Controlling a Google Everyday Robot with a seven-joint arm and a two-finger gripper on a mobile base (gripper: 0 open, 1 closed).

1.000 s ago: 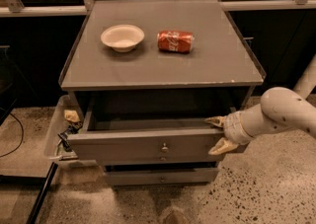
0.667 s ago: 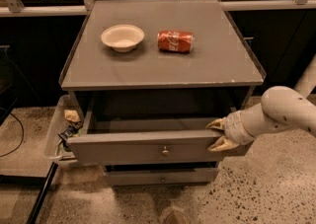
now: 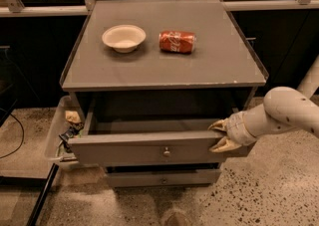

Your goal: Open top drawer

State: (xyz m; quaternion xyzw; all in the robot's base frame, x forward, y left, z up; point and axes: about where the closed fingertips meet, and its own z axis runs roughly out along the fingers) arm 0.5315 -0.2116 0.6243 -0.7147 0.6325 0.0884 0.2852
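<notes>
The top drawer [image 3: 134, 149] is a wide grey wooden drawer with a small round metal knob [image 3: 166, 152] at the centre of its front. It stands pulled out from the grey cabinet, and its inside looks empty. My gripper [image 3: 219, 135] is at the right end of the drawer front. One finger sits over the top edge of the panel and the other on its front face, so the fingers close on that edge. The white arm comes in from the right.
A white bowl [image 3: 123, 37] and a red soda can [image 3: 177, 41] lying on its side rest on the cabinet top [image 3: 164, 68]. A lower drawer [image 3: 162, 177] is shut below. A clear tray [image 3: 57, 135] with clutter stands at the cabinet's left on the speckled floor.
The gripper has stayed on the right end of the drawer front, and the drawer has not visibly moved.
</notes>
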